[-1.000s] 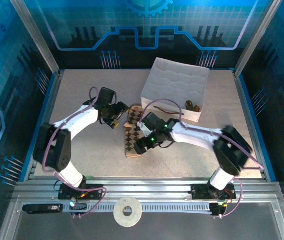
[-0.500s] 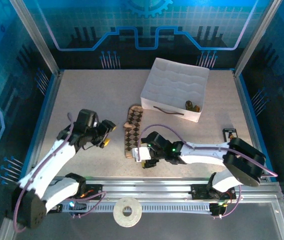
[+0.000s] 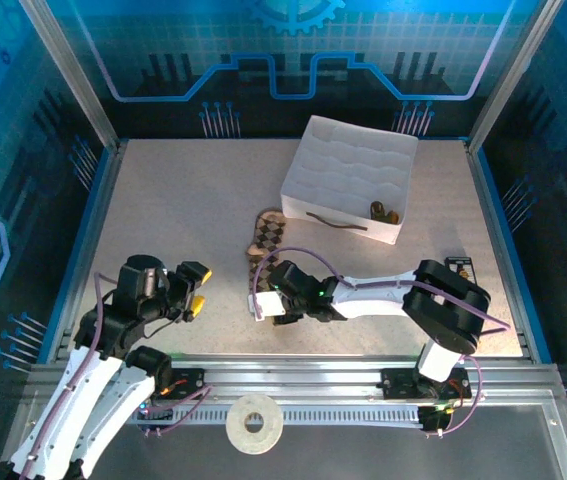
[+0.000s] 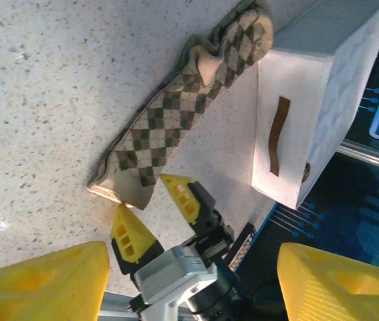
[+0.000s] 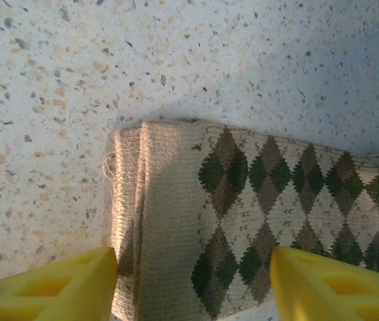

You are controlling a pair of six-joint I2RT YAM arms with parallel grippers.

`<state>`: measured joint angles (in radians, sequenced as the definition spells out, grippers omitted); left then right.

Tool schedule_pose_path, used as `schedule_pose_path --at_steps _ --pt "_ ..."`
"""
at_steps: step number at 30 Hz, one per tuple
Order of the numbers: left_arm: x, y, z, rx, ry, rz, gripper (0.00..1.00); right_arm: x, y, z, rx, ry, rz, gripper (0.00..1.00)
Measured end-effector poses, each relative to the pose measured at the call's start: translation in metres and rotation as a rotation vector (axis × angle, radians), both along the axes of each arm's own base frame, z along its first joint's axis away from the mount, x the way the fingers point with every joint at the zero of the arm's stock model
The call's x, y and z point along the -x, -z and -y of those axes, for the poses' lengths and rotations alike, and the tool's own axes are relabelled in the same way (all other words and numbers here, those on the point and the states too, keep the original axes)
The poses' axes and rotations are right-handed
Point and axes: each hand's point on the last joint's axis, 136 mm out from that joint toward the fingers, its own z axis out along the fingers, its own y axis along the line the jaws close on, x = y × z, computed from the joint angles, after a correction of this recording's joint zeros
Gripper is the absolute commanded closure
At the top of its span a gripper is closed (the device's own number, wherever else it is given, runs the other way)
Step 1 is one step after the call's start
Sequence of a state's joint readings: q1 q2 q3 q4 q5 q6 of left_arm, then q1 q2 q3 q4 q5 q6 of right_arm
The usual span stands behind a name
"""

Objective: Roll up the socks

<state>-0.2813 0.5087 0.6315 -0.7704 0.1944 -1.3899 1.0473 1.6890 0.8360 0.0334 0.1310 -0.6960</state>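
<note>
The brown-and-tan diamond checked sock (image 3: 265, 240) lies flat and stretched out on the table, its toe toward the white box. My right gripper (image 3: 263, 301) hovers open over its near cuff end. In the right wrist view the plain tan cuff (image 5: 166, 221) sits between my open gripper (image 5: 192, 284). The left gripper (image 3: 201, 287) stands open and empty, left of the sock. The left wrist view shows the sock (image 4: 176, 114) and the right gripper (image 4: 152, 210) at its cuff. A small olive-and-orange bundle (image 3: 384, 211) sits in the box's near corner; I cannot tell whether it is the other sock.
The white quilted box (image 3: 348, 170) with a brown handle stands at the back right, close to the sock's toe. A small black object (image 3: 458, 266) lies on the table at the right. A white tape roll (image 3: 253, 425) rests on the front rail.
The left arm has drawn back from the sock toward the near left corner. The right gripper has slid down and leftward to the sock's cuff end.
</note>
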Motion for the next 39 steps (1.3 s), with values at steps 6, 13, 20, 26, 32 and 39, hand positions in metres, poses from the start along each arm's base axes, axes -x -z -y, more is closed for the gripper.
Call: schedule_pose_path --at_steps 6,13,20,26,32,39 --pt "0.005 0.006 -0.002 -0.012 -0.003 -0.033 0.32 0.016 -0.018 -0.002 -0.062 -0.010 -0.081 0.38" --pt "0.005 0.007 -0.003 -0.015 -0.005 -0.036 0.32 0.025 0.004 0.002 -0.016 0.014 -0.174 0.54" --pt "0.004 0.009 -0.002 -0.020 -0.004 -0.052 0.32 0.015 0.011 -0.010 0.004 0.077 -0.249 0.94" --pt "0.003 0.002 -0.002 -0.015 -0.005 -0.035 0.31 0.018 0.008 -0.012 -0.009 0.100 -0.291 1.00" --pt "0.002 0.002 -0.002 -0.014 -0.005 -0.031 0.31 0.031 -0.012 -0.012 -0.055 0.118 -0.367 1.00" --pt "-0.002 0.018 0.004 -0.012 0.015 -0.094 0.31 0.032 -0.028 -0.018 -0.086 0.201 -0.575 1.00"
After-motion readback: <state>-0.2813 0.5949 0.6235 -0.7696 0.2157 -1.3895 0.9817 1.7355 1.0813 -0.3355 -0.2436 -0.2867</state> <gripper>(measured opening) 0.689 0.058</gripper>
